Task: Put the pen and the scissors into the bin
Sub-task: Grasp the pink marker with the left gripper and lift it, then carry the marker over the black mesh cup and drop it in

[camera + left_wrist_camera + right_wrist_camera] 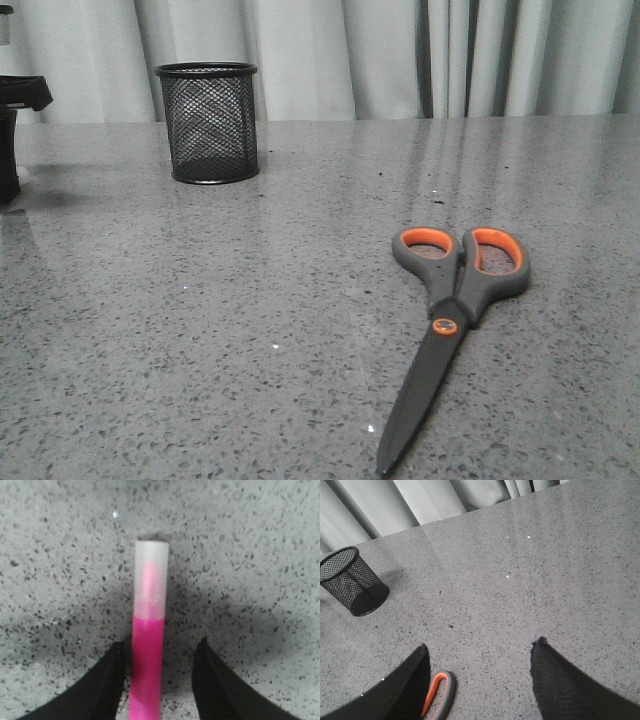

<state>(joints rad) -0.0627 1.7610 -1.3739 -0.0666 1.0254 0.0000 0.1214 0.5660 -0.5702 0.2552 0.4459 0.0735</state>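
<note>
Two things have to end up in the bin (208, 122), and from where I sit neither is in it yet: the scissors (452, 320) lie flat on the near right of the surface (200, 330), handles away from me and tip toward me, while the bin stands upright at the far left, well apart from them. My left claw (160, 680) is down over the pen (148, 645), its dark fingers (107, 685) spread on either side of the magenta barrel with a visible gap on the right side, so I read it as apart and not yet gripping; whether the left finger touches the barrel I cannot tell. I judge the step in hand to be closing on the pen. I would centre the barrel between the fingers first, since a round, smooth plastic stick can roll or squirt out of an uneven pinch, and grip on the barrel rather than on the pale, frosted cap, which might slip off. The right claw (480, 680) hangs open above the speckled, glossy stone-like surface, an orange-lined handle loop beside its left finger. The bin is thin black wire mesh, likely light, so I would lower the pen in gently rather than nudge the rim.
</note>
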